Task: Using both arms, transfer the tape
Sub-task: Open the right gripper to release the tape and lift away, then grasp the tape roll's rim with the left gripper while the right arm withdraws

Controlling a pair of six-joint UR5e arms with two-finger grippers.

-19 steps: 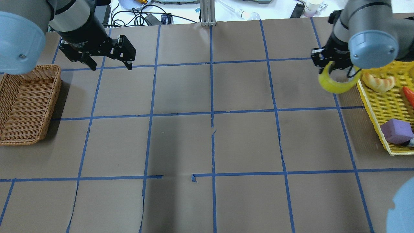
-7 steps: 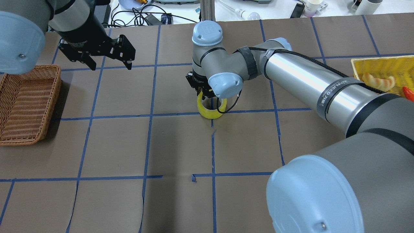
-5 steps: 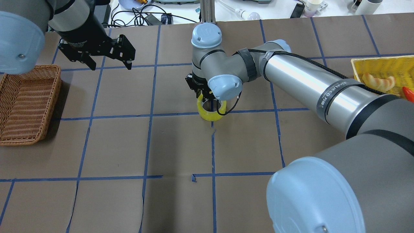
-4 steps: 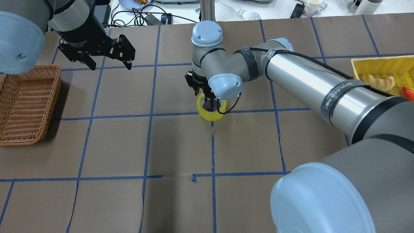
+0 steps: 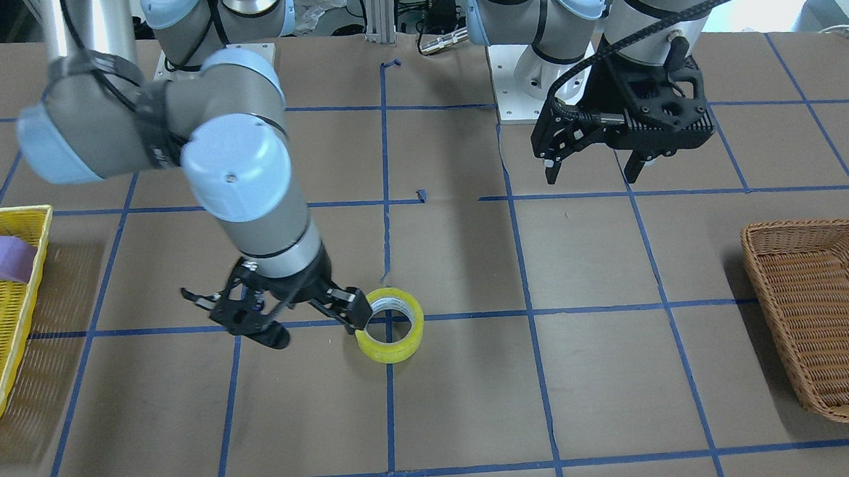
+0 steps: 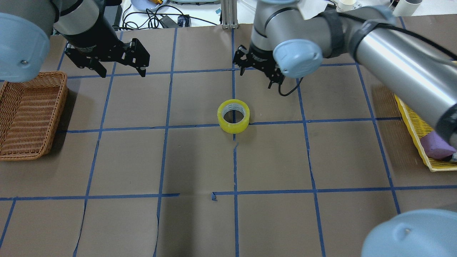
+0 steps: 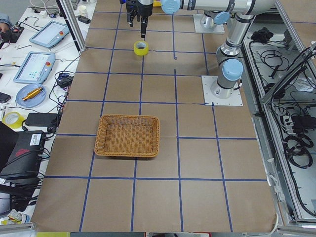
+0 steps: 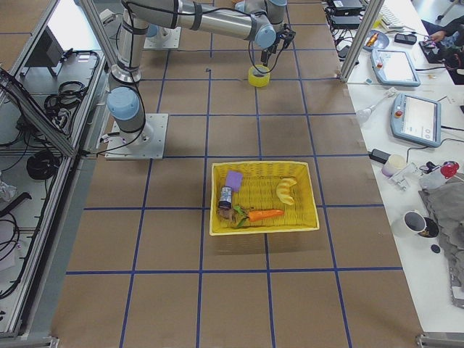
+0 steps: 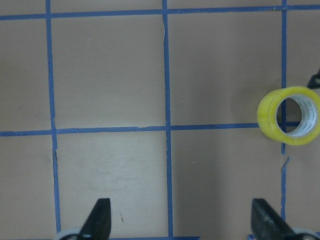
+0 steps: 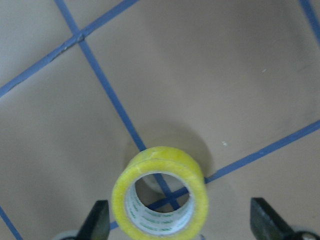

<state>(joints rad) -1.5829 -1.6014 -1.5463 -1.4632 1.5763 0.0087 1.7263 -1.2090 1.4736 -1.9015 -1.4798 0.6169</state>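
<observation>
The yellow tape roll (image 6: 233,116) with a white core lies flat on the brown table at a blue grid crossing, free of both grippers. It also shows in the front view (image 5: 390,324), the left wrist view (image 9: 289,116) and the right wrist view (image 10: 160,198). My right gripper (image 6: 256,79) is open and empty, raised above and just beyond the roll; in the front view (image 5: 318,330) one finger overlaps the roll's edge. My left gripper (image 6: 123,73) is open and empty, hovering at the far left, well apart from the tape; it also shows in the front view (image 5: 593,177).
A wicker basket (image 6: 21,155) sits at the table's left edge and also shows in the front view (image 5: 802,227). A yellow tray (image 6: 414,137) at the right edge holds a purple block (image 6: 437,146) and food items. Blue tape lines grid the table.
My right gripper carried the tape from the yellow tray to the table's middle, set it down, opened, and lifted away toward the far side. The left arm has not moved.
</observation>
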